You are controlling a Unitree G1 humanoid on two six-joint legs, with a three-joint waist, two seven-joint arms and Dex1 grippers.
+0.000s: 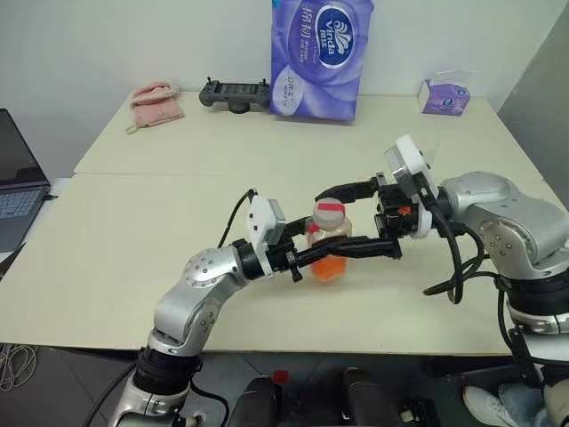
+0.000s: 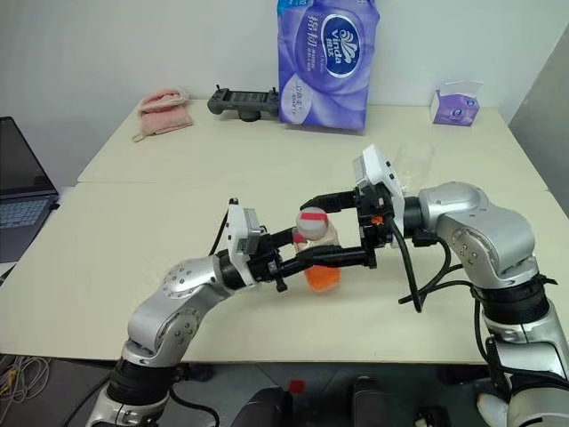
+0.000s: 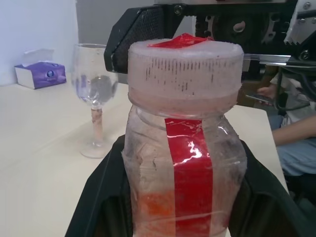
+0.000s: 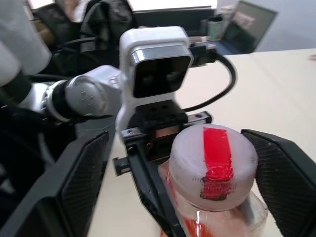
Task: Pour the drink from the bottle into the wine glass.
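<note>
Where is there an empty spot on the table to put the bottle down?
The widest bare table lies between the laptop and the left gripper, which is shut on the bottle. More lies between the pink cloth and the arms. The back edge is crowded: controller, tissue pack.

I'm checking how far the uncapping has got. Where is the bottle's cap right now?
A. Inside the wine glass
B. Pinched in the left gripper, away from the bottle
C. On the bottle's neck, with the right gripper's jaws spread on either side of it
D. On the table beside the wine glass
C: the cap sits on the bottle, which the left gripper holds, while the right gripper has open jaws flanking it.
</note>
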